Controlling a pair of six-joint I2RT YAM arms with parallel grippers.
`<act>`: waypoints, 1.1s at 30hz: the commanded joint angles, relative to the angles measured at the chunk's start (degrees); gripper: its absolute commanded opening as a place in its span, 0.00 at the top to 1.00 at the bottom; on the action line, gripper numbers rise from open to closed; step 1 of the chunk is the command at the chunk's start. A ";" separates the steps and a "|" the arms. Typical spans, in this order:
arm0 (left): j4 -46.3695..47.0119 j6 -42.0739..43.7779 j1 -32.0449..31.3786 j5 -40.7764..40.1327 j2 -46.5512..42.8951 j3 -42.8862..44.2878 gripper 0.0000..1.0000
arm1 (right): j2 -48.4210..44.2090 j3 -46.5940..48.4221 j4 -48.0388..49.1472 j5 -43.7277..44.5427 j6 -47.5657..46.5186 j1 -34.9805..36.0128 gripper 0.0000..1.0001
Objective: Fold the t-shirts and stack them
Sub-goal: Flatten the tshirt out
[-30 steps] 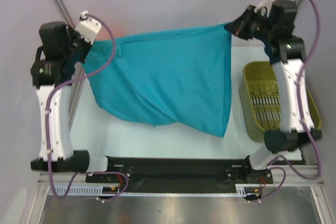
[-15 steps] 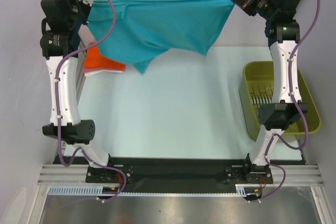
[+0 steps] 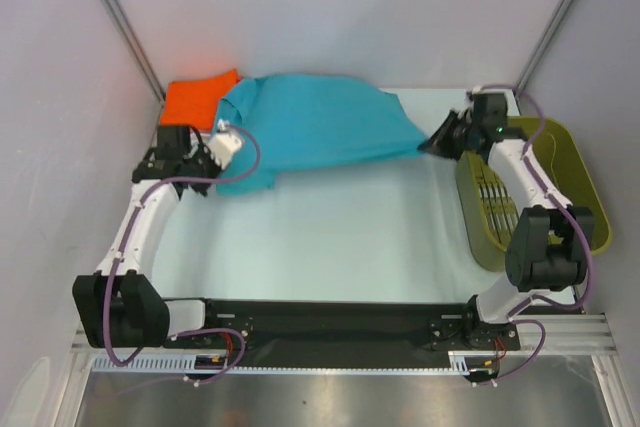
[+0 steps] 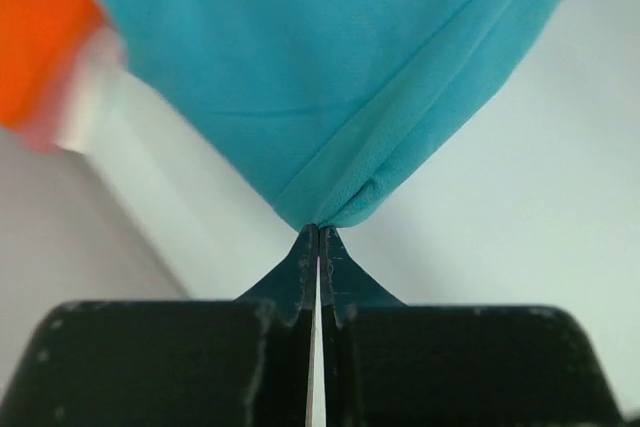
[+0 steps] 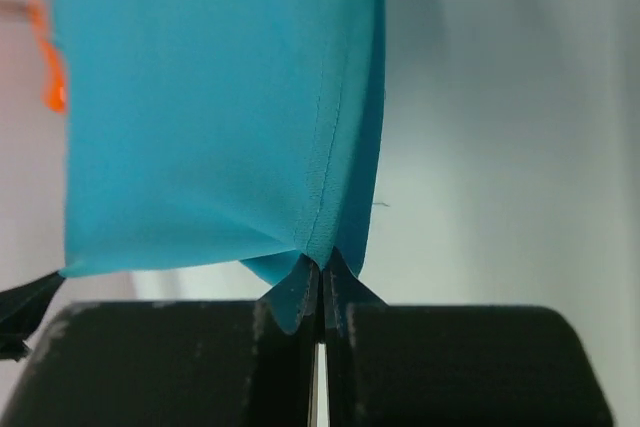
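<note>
The teal t-shirt (image 3: 315, 127) is held stretched in the air over the far part of the table, its left end over the folded orange t-shirt (image 3: 195, 97). My left gripper (image 3: 218, 150) is shut on the teal shirt's left corner (image 4: 320, 207), well above the table. My right gripper (image 3: 432, 144) is shut on the shirt's right edge (image 5: 322, 237), also well above the table. The orange shirt shows at the upper left of the left wrist view (image 4: 35, 37) and as a sliver in the right wrist view (image 5: 52, 77). Pink and white edges show beneath the orange shirt.
An olive-green plastic basket (image 3: 585, 197) stands at the right edge of the table, beside my right arm. The pale table surface (image 3: 340, 232) lies in front of the shirt. Grey walls close the back and sides.
Both arms have come down and forward from high at the back. The teal shirt, which hung spread in the air, is now being lowered towards the table.
</note>
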 commanded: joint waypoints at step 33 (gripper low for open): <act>-13.49 9.44 -21.70 -7.20 -20.03 -29.11 0.44 | -15.16 -26.56 -11.80 24.06 -8.10 18.18 0.61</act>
